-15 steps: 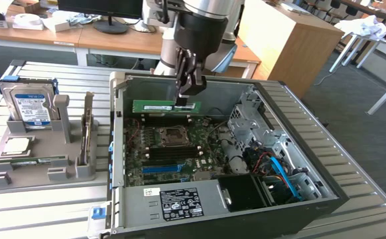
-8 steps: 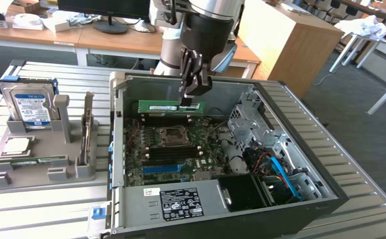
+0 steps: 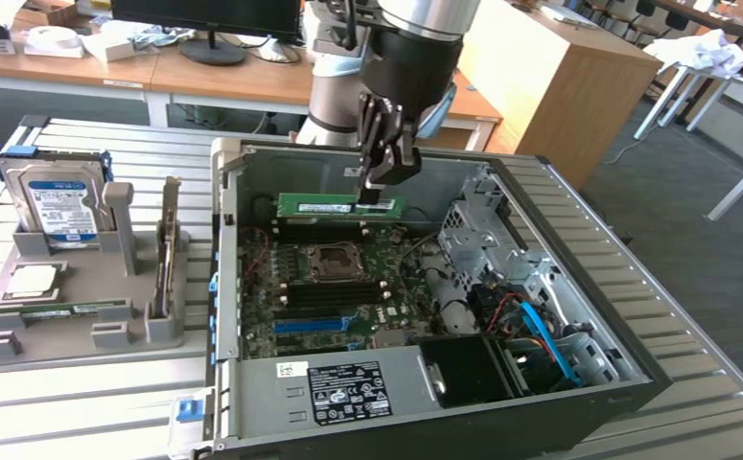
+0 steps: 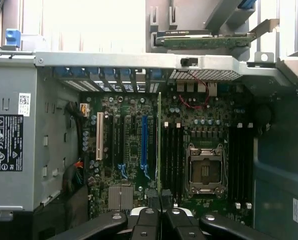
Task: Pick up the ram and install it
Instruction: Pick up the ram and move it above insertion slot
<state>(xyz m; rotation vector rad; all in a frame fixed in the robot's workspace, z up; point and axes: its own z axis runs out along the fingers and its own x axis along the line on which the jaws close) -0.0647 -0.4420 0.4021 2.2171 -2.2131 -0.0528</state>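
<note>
Lab-like workroom: wooden desks [image 3: 224,84], monitor [image 3: 205,14], opened computer case [image 3: 630,331] on slatted metal bench [image 3: 77,407].

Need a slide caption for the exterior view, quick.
Pincer shut on the ram, holding it over the motherboard inside the open computer case.

Case [image 3: 627,383] lies open side up on the desk [image 3: 77,412]. Overhead access to the motherboard [image 3: 333,287] is free. It is tight at the case's far wall, where the ram [image 3: 339,205] hangs clamped in the jaws just in front of it. Drive cage [image 3: 486,225] and blue cables [image 3: 540,331] crowd the exterior view's right side. Power supply [image 3: 333,388] blocks the case's near edge. Grey holder tray [image 3: 77,340] with upright hard drive [image 3: 52,201] fills the desk's edge at the exterior view's left, leaving a narrow bare strip beside the case.
</note>
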